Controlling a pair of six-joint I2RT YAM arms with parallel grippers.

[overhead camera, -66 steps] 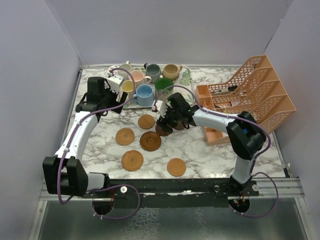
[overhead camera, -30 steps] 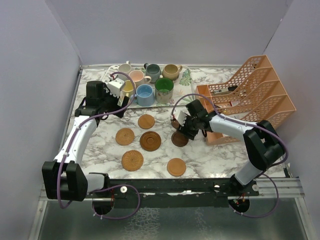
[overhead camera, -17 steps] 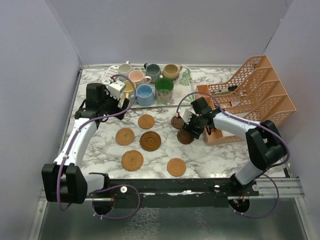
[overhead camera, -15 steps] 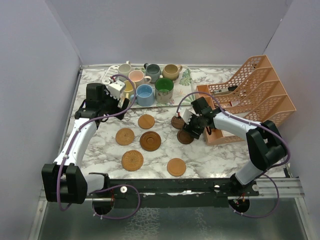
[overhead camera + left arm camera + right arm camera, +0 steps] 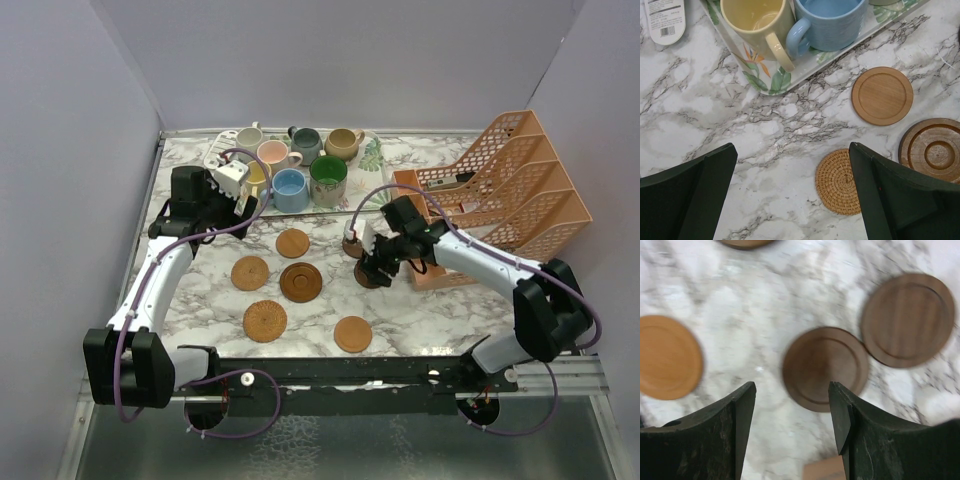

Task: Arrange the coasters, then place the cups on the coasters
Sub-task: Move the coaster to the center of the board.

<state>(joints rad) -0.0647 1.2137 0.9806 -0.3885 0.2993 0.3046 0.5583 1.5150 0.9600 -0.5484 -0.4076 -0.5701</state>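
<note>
orange mesh rack [image 5: 512, 188], leaf-patterned tray [image 5: 372, 156]

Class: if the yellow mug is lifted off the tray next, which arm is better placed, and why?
Left. The left gripper hovers open at the near edge of the tray, the yellow mug just ahead. The right gripper hangs open over two dark coasters beside the file rack, farther from that mug.
</note>
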